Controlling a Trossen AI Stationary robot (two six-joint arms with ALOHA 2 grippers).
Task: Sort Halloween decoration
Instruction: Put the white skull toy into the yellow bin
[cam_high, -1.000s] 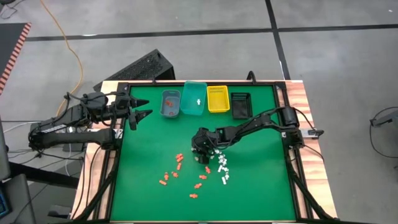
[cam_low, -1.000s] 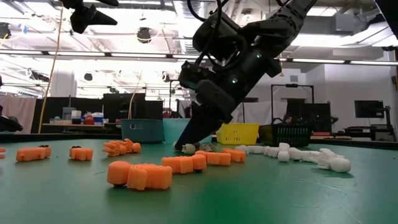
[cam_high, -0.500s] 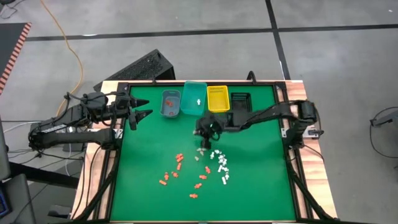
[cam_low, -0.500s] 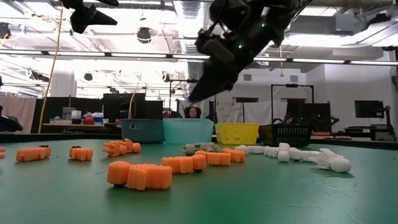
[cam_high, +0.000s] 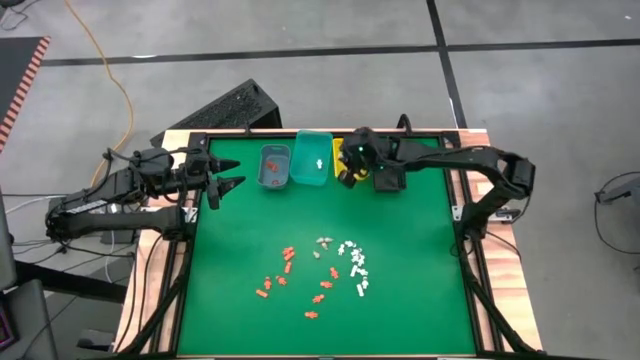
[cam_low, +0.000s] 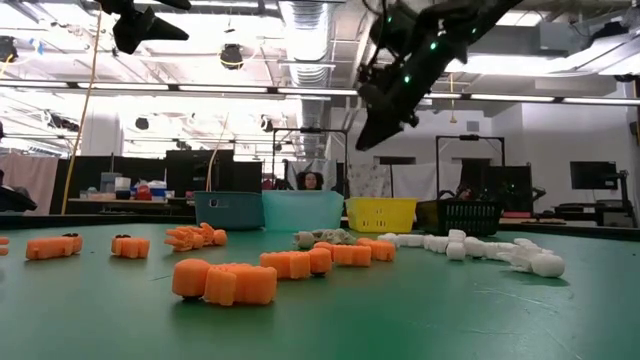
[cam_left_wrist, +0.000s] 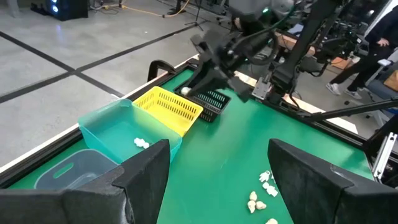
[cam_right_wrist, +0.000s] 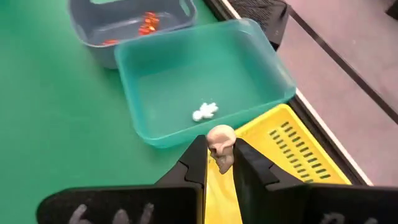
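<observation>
The table (cam_high: 420, 300) has a green top inside a dark frame, with wooden edging showing at its sides. Four bins stand in a row along the far edge: a blue-grey bin (cam_high: 274, 168), a teal bin (cam_high: 312, 158) just beside it, a yellow bin (cam_high: 351, 152) and a black bin (cam_high: 388, 170). Loose on the green surface, nearer the front, lie orange pieces (cam_high: 287, 268) scattered to the left, white pieces (cam_high: 356, 263) clustered to the right, and a few tan pieces (cam_high: 323, 243) between the two groups.
</observation>
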